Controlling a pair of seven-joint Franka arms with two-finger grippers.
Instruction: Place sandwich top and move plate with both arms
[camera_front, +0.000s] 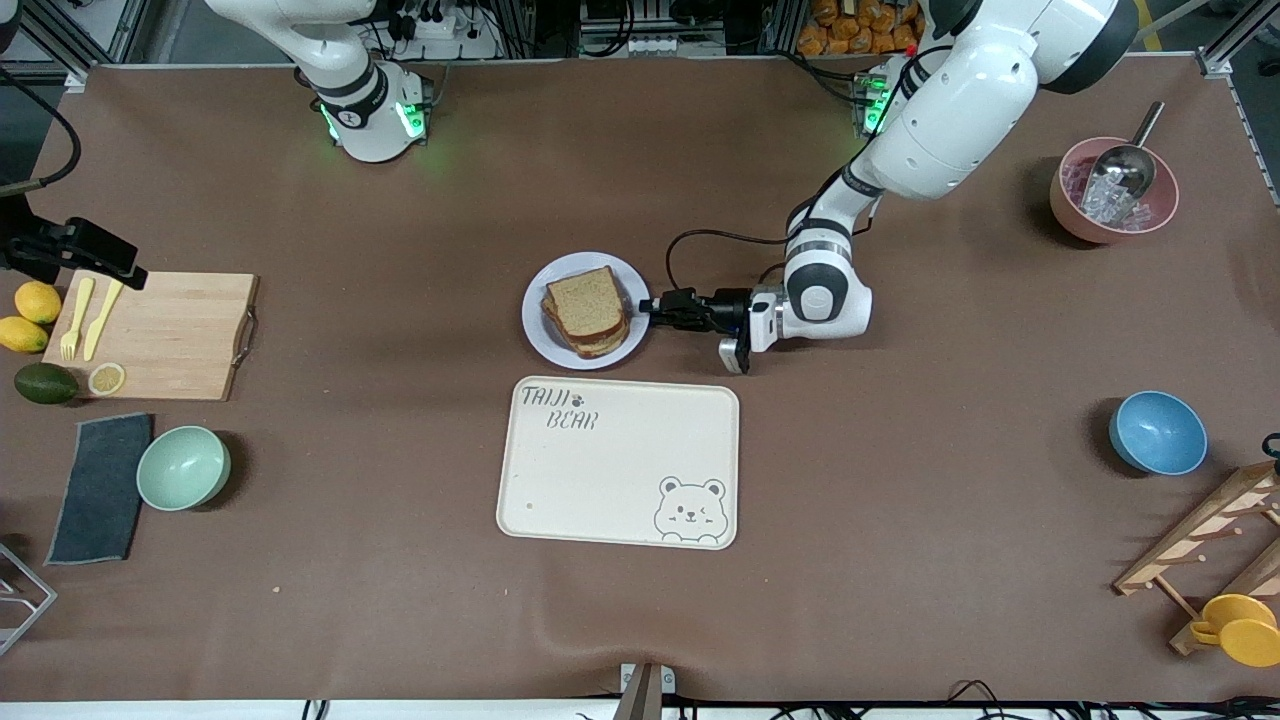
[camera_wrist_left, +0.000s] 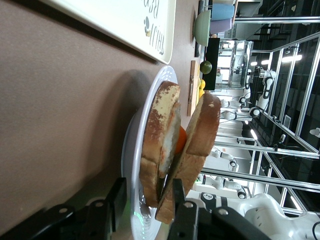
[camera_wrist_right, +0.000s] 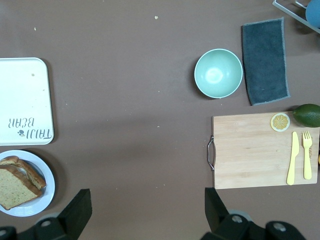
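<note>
Here your left claw (camera_front: 650, 308) sits low at the rim of the plate (camera_front: 538, 330), on the side toward the left arm's end of the table, its fingers (camera_wrist_left: 182, 210) parted around the plate's edge with one finger under the rim and the other just by the corner of the bread; whether they have pinched the rim yet you cannot tell. The sandwich top (camera_front: 587, 303) lies on the stack on the plate, a speckled brown slice tilted a little, and the left wrist view shows it propped up off the lower slice (camera_wrist_left: 159, 135) with something orange (camera_wrist_left: 181, 140) between them. The plate stands on the table just beside the cream bear-print tray (camera_front: 618, 463), farther from the front camera than the tray and not touching it. Your right claw (camera_wrist_right: 145, 212) waits with its fingers spread wide and nothing between them, high over the bare table between the plate and the wooden cutting board (camera_front: 165, 335), looking down on the green bowl (camera_wrist_right: 218, 73) and the dark cloth (camera_wrist_right: 265, 61)
</note>
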